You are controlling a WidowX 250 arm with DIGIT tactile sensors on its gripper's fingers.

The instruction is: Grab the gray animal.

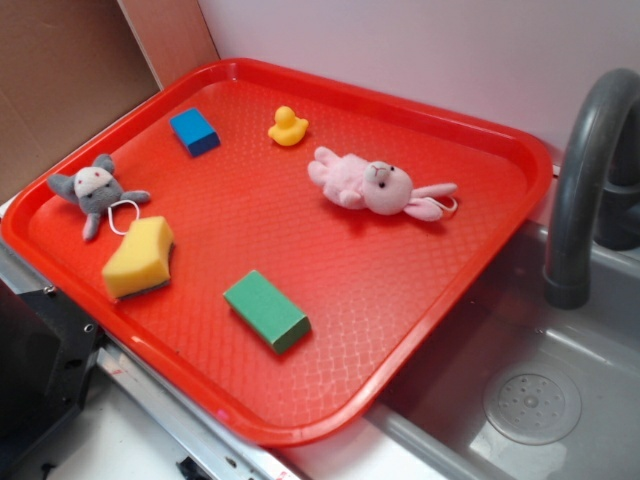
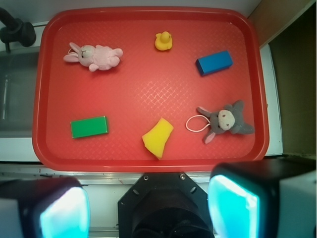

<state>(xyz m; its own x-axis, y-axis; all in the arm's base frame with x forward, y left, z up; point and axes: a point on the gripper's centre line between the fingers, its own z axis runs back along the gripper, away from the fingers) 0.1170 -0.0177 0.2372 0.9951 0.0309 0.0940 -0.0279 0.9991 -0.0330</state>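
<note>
— Where is the gray animal [image 2: 225,120]?

— It lies on the red tray [image 2: 148,161], ahead of my gripper [image 2: 148,206] and off to its right, near the tray's edge. A yellow sponge [image 2: 158,137] sits just beside its white string loop [image 2: 196,123].

— And the gripper?

— Its fingers [image 2: 233,203] stand wide apart. It holds nothing.

You have a pale, plain wall [image 1: 420,50] running behind the scene at twelve o'clock in the exterior view. At ten o'clock a brown board [image 1: 70,80] leans in the corner. Toward four o'clock sits a gray sink [image 1: 520,380] with a round drain [image 1: 531,407], and a dark gray tap [image 1: 585,180] arches over it at three o'clock. Light is even and soft.
</note>
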